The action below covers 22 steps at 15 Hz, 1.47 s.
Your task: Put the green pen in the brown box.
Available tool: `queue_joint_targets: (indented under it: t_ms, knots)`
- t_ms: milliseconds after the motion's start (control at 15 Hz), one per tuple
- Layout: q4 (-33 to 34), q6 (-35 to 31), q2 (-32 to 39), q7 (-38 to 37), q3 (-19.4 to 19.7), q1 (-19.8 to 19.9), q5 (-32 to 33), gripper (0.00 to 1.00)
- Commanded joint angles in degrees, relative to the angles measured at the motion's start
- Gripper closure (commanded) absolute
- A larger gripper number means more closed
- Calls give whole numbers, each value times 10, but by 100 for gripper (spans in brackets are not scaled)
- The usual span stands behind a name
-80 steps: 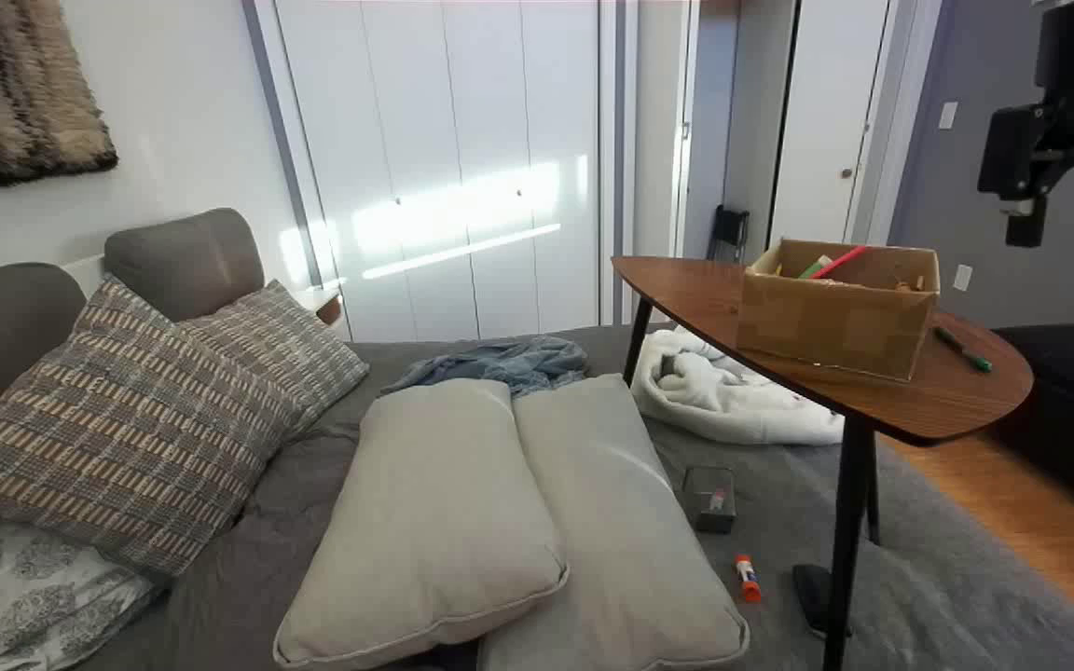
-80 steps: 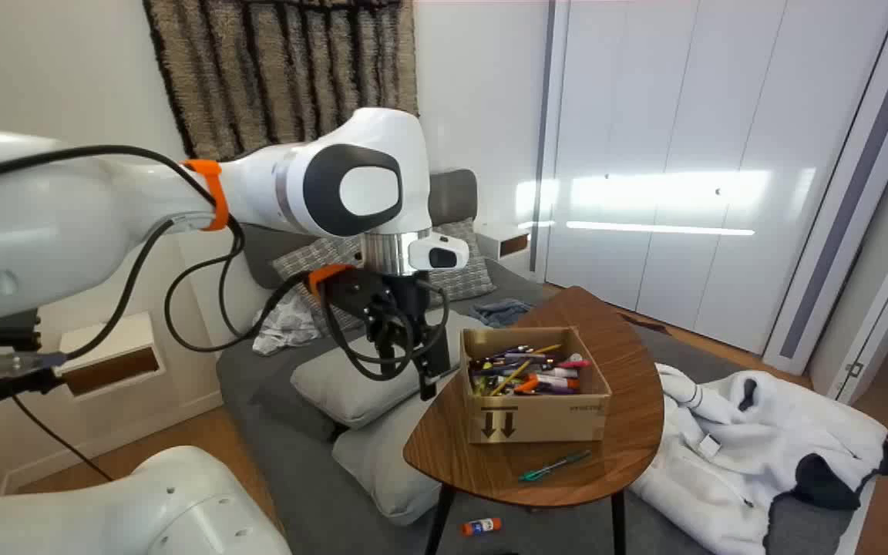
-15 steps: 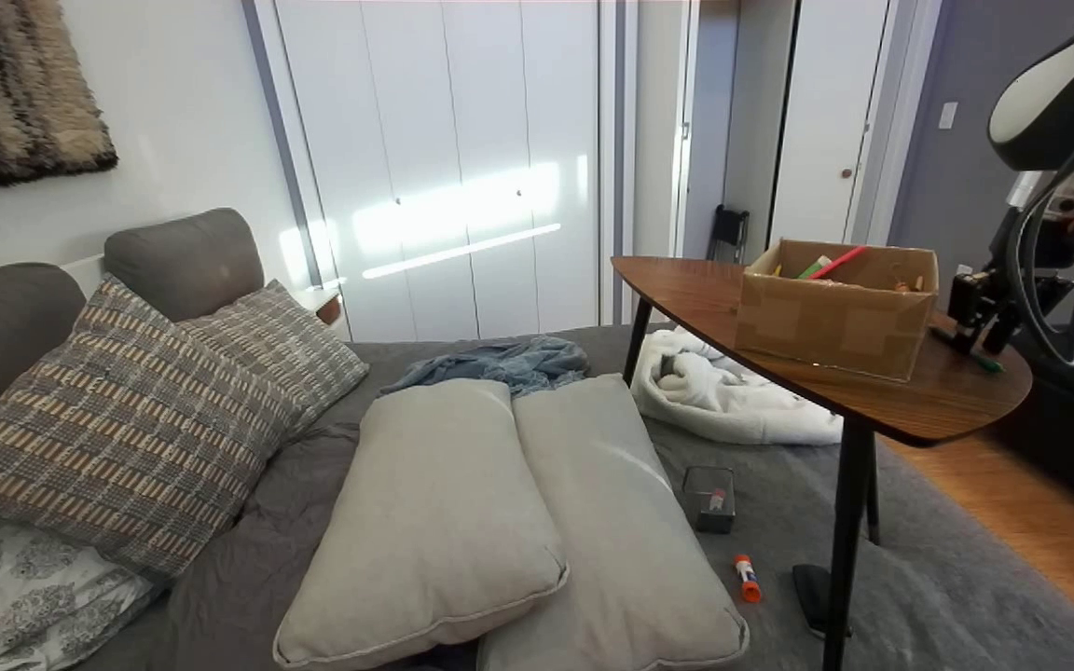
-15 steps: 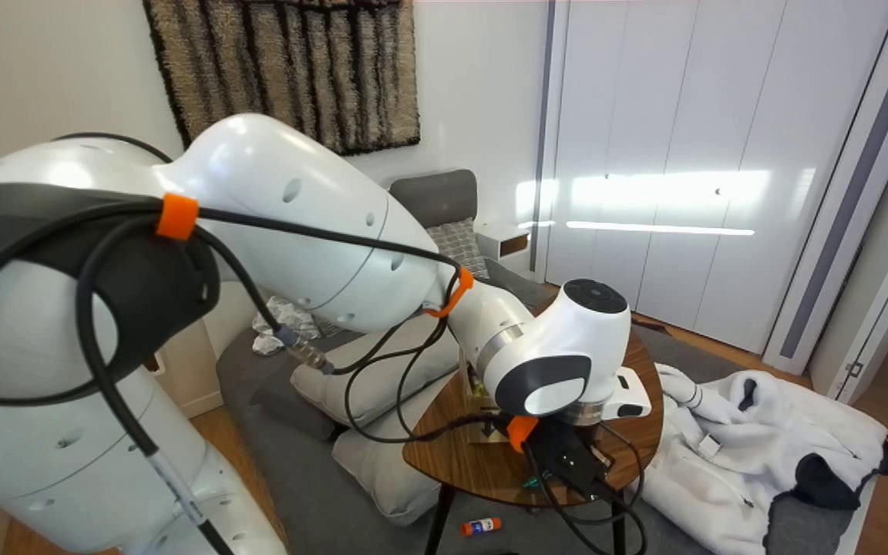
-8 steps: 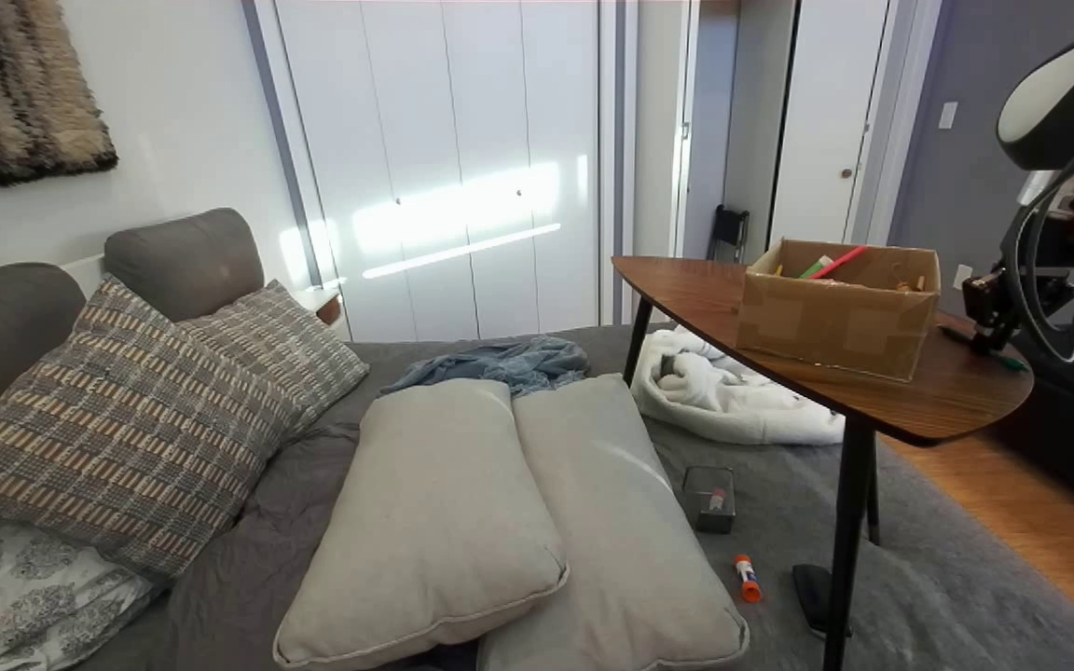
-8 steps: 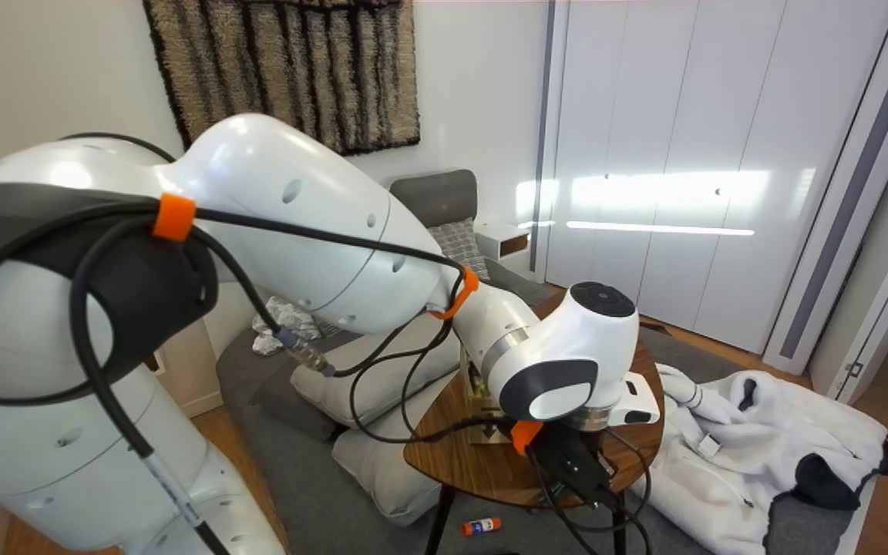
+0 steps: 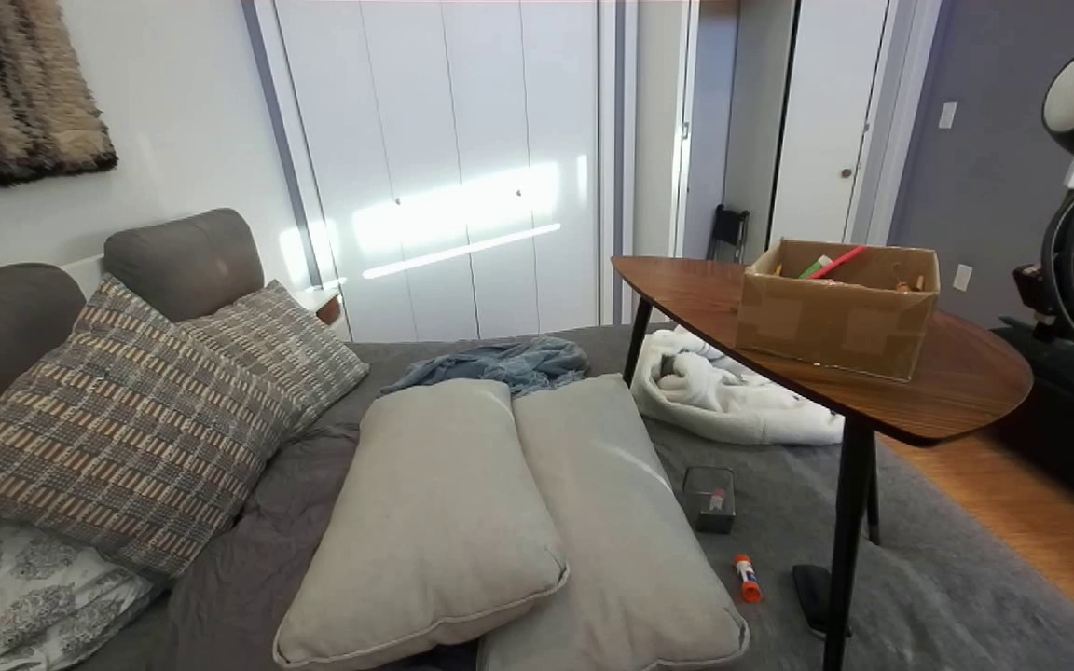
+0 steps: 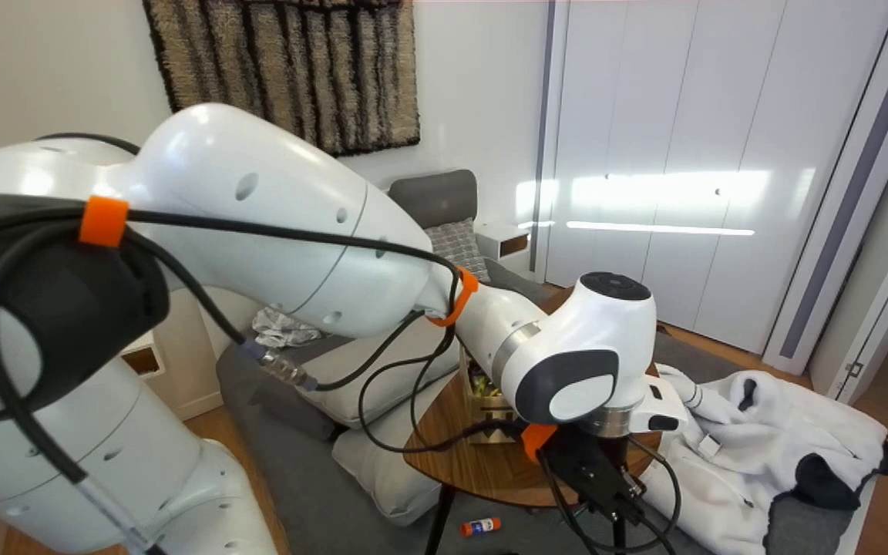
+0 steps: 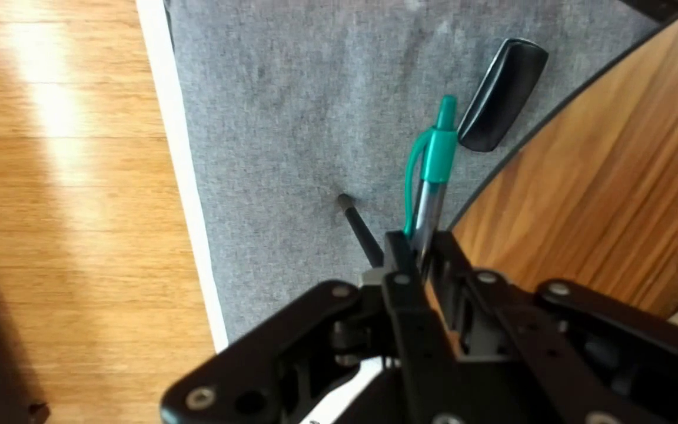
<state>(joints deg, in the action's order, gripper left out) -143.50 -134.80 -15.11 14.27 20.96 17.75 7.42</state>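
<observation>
In the wrist view, we saw the gripper (image 9: pixel 421 256) drawn narrow and holding the green pen (image 9: pixel 439 156) between its tips, the pen's green end pointing away from it. Behind the pen spread a grey bed (image 9: pixel 280 147), and the edge of the table (image 9: pixel 598 171) ran just beside it in that view. A black object (image 9: pixel 502 97) lay on the bed, appearing near the pen's end.

In an exterior view, we had the brown box (image 7: pixel 831 326) standing upright on the table, a pink stick (image 7: pixel 841 264) and a green thing (image 7: pixel 813 269) showing inside its rim. The gripper hung past the table's rounded end, apart from the box, too dark there for us to read its grip. An orange glue stick (image 7: pixel 748 578) lay on the bed below.

In an exterior view, the white arm (image 8: pixel 282 189) stretched over the table and hid most of the box. A white garment (image 8: pixel 783 420) lay beside the table; the pen we could not make out.
</observation>
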Motion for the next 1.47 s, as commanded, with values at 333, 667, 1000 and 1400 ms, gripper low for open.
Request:
queue_joint_targets:
  t_ms: [333,667,1000,1400]
  knots:
    - [23,126,-173,-35,-45,32,76,97]
    - [59,152,-198,-46,-79,-16,36,97]
    - [94,160,-160,-76,-94,-83,-47,97]
    - [126,134,-95,-96,-98,-127,-145,97]
